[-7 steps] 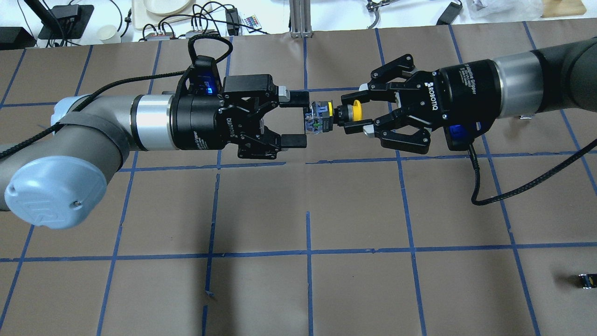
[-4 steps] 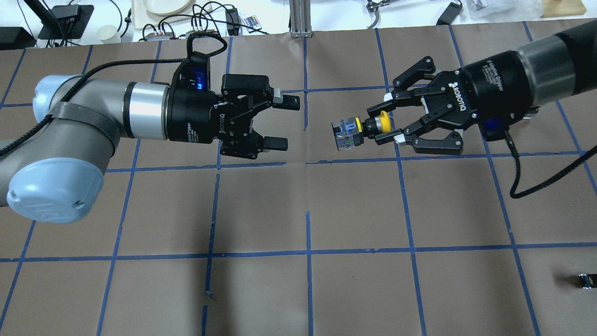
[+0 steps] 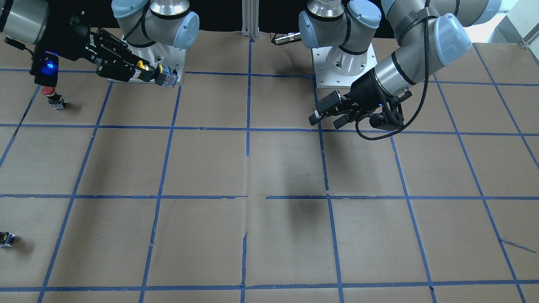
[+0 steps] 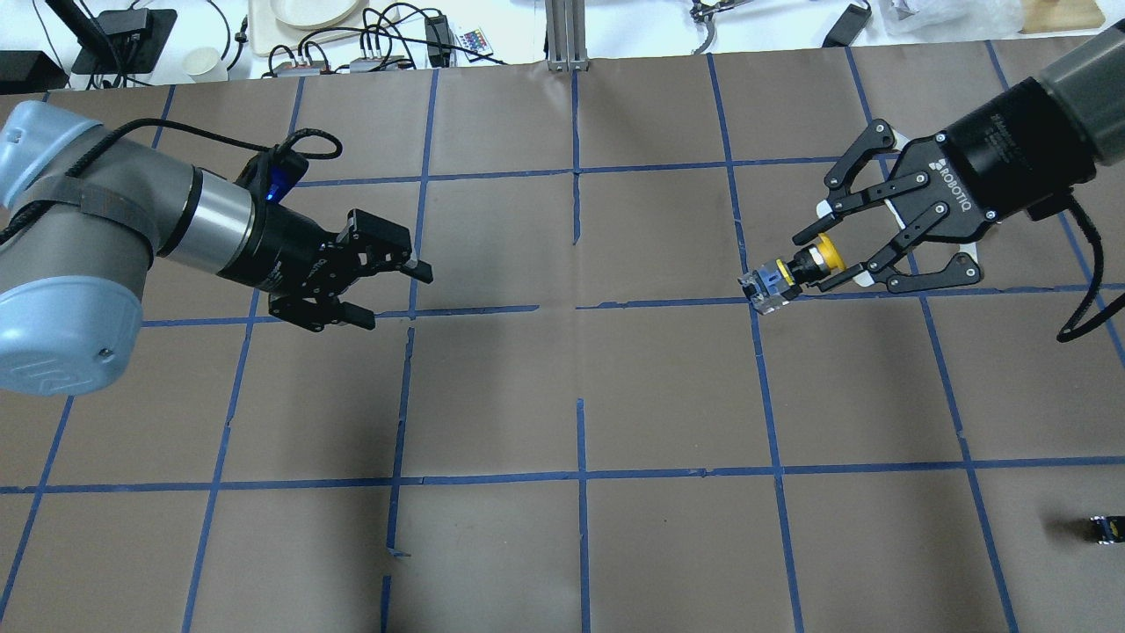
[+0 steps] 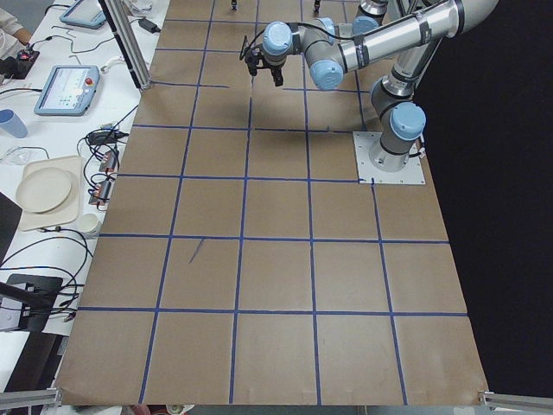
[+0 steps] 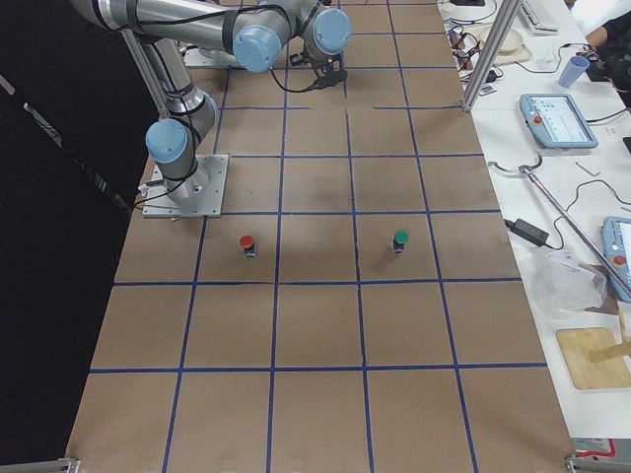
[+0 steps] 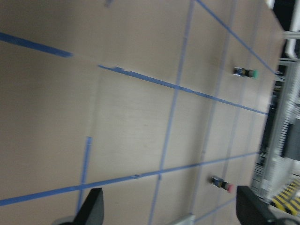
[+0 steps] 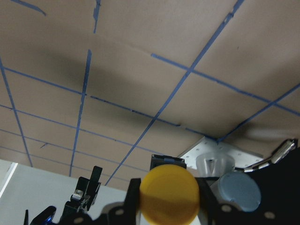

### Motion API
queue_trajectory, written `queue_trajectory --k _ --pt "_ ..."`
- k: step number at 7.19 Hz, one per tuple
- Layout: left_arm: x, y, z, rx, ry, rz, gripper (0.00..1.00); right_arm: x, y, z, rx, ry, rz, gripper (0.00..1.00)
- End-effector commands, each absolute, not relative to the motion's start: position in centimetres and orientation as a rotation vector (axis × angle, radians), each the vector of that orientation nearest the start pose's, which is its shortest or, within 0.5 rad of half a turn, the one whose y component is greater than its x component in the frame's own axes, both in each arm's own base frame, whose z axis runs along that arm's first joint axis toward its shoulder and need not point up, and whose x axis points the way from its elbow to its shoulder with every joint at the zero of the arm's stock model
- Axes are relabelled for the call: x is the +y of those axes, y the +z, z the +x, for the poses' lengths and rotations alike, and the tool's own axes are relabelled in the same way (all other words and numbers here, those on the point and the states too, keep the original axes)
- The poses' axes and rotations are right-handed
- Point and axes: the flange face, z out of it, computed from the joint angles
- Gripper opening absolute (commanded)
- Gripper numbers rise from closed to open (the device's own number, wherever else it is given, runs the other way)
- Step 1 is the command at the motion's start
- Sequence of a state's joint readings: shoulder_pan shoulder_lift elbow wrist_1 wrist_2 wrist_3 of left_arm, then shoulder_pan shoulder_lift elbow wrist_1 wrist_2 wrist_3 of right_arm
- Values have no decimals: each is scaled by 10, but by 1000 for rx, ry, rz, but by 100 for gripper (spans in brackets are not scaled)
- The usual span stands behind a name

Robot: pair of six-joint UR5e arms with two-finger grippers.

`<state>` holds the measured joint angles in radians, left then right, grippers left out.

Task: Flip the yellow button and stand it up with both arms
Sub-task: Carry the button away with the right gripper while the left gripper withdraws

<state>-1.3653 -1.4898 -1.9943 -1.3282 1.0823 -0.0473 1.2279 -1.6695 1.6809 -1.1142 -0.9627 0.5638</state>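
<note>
The yellow button [image 4: 795, 272] is held off the table by my right gripper [image 4: 813, 262], which is shut on its neck. The yellow cap sits inside the fingers and the grey contact block [image 4: 763, 292] sticks out past the tips. In the front view the yellow button [image 3: 162, 76] and right gripper [image 3: 145, 72] are at the upper left. The cap [image 8: 169, 193] fills the bottom of the right wrist view. My left gripper [image 4: 395, 297] is open and empty, far to the left of the button. It also shows in the front view [image 3: 326, 120] and the left wrist view [image 7: 171, 213].
A red-capped button [image 3: 52, 97] stands near the right arm's base, also in the right side view [image 6: 246, 243]. A green-capped button [image 6: 399, 239] stands further out. The red-capped button's dark base shows at the top view's right edge. Brown paper with blue tape lines covers the table.
The two grippers have drawn apart. My left gripper pulled back to the left, open and empty. My right gripper carried the yellow button to the right and tilted it downward.
</note>
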Motion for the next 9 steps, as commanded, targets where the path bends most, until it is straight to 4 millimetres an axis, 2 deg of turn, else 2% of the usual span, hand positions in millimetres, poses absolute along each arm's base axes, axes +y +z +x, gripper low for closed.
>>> queue_trajectory --k 1,2,3,4,5,6,7,8,9 --pt "-468 348 -44 3207 65 -414 99 -456 444 22 2414 611 1132 3" --pt "-480 365 -39 3137 15 -351 99 -459 443 10 2543 542 1067 3" --pt "-495 387 -52 3137 4 -293 99 -465 435 -1 2626 530 994 3" --pt "-518 409 -78 3133 67 -201 99 -469 433 -13 2751 479 934 3" --pt "-546 447 -107 3108 53 -100 99 -469 434 -19 2847 451 821 3" --pt "-554 482 -151 3118 16 28 99 -473 432 -25 2919 408 673 3" --pt "-547 499 -168 3121 -30 76 100 -476 432 -32 3012 370 483 3" --pt "-551 500 -158 3132 -32 48 100 -482 428 -38 3063 322 246 3" --pt "-555 494 -138 3187 5 -21 100 -486 428 -45 3095 268 -4 3"
